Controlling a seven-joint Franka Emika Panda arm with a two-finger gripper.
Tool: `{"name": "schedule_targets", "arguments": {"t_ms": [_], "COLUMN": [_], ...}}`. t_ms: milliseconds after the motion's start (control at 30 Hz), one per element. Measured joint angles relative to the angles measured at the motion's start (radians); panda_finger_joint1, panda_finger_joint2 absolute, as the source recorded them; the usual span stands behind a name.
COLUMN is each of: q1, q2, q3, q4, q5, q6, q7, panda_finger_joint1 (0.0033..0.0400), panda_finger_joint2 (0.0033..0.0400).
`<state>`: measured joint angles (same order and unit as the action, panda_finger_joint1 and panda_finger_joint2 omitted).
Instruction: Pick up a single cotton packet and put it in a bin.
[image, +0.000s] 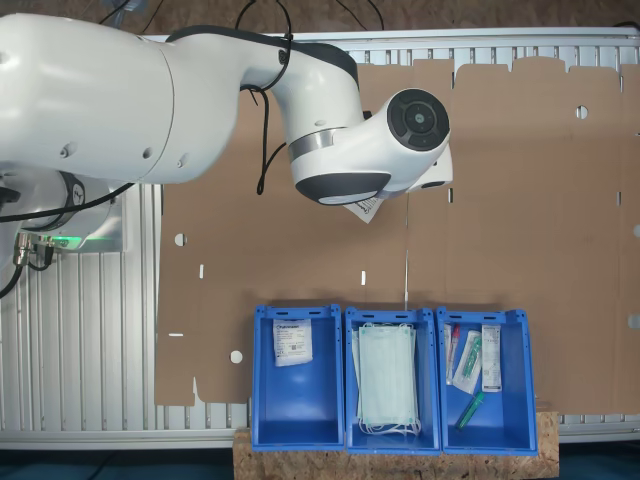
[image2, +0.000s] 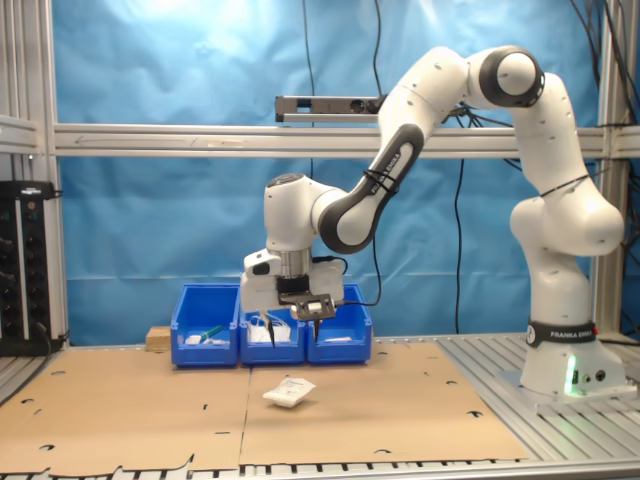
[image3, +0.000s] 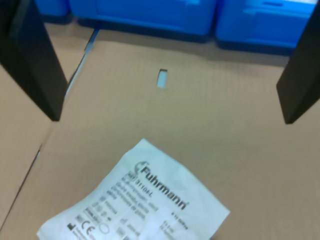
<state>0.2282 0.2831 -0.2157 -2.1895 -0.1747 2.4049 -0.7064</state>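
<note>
A brown cardboard sheet (image2: 330, 410) covers the table, with wide bare room around the packet in the second exterior view. Three blue bins stand touching in a row at its far edge; the bin (image: 297, 375) at the first exterior view's left holds one white packet (image: 293, 341). The gripper (image2: 290, 322) hangs above the cardboard, spread wide and holding nothing. The cotton packet (image2: 288, 392) lies flat on the cardboard beneath it, well apart from the bins, its edges free (image3: 137, 200).
</note>
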Motion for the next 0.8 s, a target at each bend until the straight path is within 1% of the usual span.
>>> {"name": "schedule_targets", "arguments": {"t_ms": [267,800], "q1": [0.0,-0.001], "q2": [0.067,0.169], "q3": [0.0,0.0], "q4": [0.0,0.003], "q5": [0.0,0.0], "q6": [0.081,0.199], "q7": [0.0,0.0], "panda_finger_joint1": [0.04,0.04], "panda_finger_joint2": [0.04,0.04]}}
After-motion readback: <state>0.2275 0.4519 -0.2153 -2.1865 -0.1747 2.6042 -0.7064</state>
